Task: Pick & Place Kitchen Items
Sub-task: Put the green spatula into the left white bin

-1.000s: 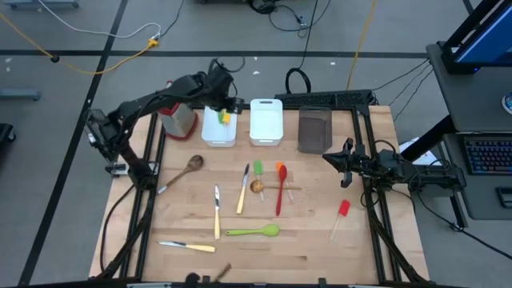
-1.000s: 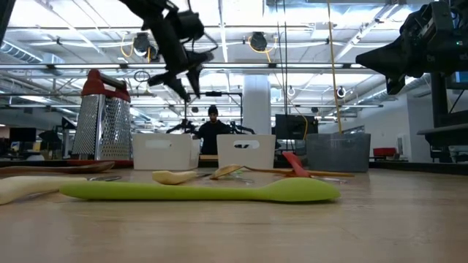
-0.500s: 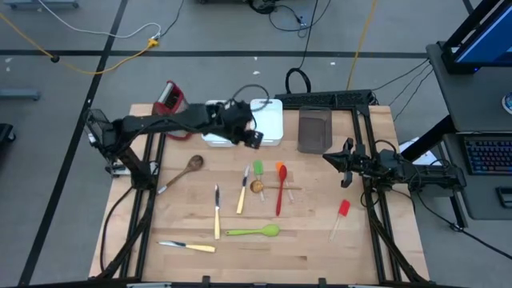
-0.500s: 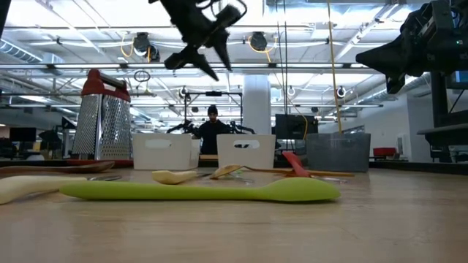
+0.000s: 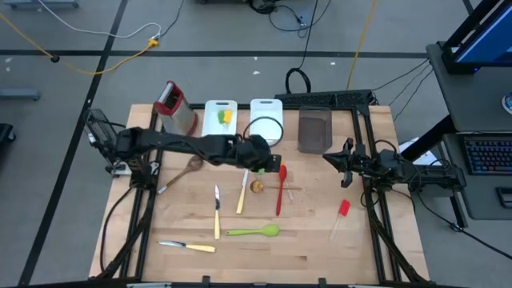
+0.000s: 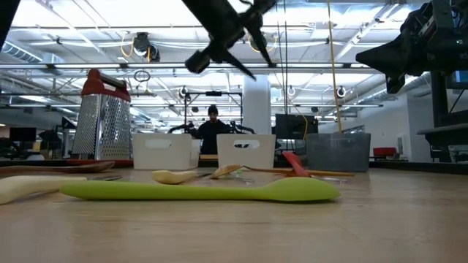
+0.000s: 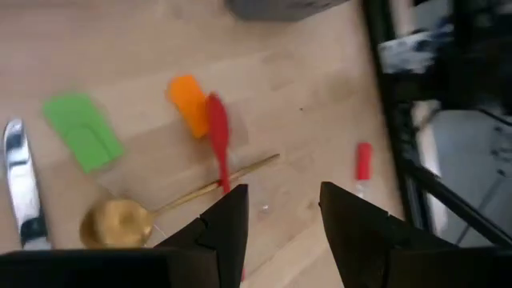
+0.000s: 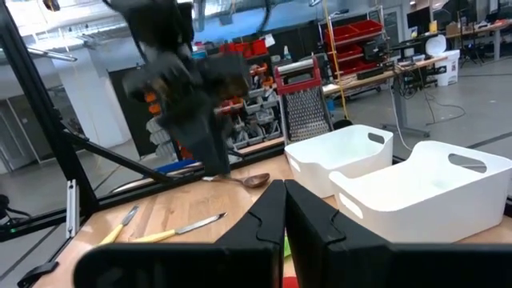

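From above, the pale wooden surface carried a steel box grater with a red top, two white rectangular bins and a dark rectangular bin along its far edge; a yellow and green item lay in the left white bin. The left hand hung over the middle of the surface, above the small green spatula, partly hiding it, its fingers part open and empty. Just beside it lay a long red spoon, a cream-handled knife, a second knife, a long green spoon, a wooden spoon and, well apart near the right side, a small red spatula. The right hand waited at the right edge.

At surface height, the green spoon lay nearest, the grater and white bins behind it, with a person in the room beyond. The left hand hung high above.

The left wrist view showed its dark fingers apart with nothing between them, over a flat green spatula, an orange spatula touching the red spoon, and a gold-coloured spoon.

In the right wrist view the fingers met, closed on nothing, with the white bins ahead.
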Robot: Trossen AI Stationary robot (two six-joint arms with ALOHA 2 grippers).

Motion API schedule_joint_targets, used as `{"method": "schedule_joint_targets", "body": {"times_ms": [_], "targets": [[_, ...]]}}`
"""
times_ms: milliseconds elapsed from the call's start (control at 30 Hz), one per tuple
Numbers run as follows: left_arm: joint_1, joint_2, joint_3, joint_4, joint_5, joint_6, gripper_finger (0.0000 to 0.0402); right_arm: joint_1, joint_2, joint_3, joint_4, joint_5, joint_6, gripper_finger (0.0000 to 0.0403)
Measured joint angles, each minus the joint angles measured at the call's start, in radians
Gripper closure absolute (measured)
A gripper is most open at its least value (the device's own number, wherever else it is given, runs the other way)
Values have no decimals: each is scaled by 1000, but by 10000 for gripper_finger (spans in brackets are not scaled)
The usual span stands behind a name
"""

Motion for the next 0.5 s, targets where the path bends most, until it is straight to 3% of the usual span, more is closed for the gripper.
{"method": "schedule_joint_targets", "body": {"times_ms": [500], "targets": [[142,116,0,-152,80,-13,245,0,0,0,-9,1,0,399]]}}
